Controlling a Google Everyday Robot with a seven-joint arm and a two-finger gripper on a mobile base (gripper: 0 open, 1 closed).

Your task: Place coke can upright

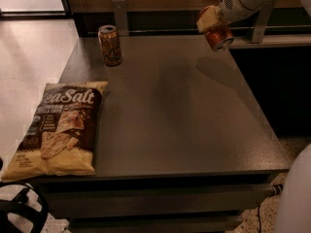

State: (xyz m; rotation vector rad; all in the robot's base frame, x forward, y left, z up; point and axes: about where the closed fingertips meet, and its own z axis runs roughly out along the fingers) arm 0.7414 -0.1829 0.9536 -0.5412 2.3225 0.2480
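Note:
The red coke can (219, 36) hangs tilted in my gripper (212, 26), its silver end pointing down and toward the camera. The gripper is shut on the can and holds it in the air above the far right part of the dark grey table (175, 110). The white arm reaches in from the upper right corner. The can's shadow falls on the table just below and to the right of it.
A tan, gold-brown can (110, 44) stands upright at the table's far left. A Sea Salt chip bag (60, 127) lies flat at the front left, overhanging the edge. A wall and ledge run behind the table. Part of my white arm (297, 198) shows at the lower right.

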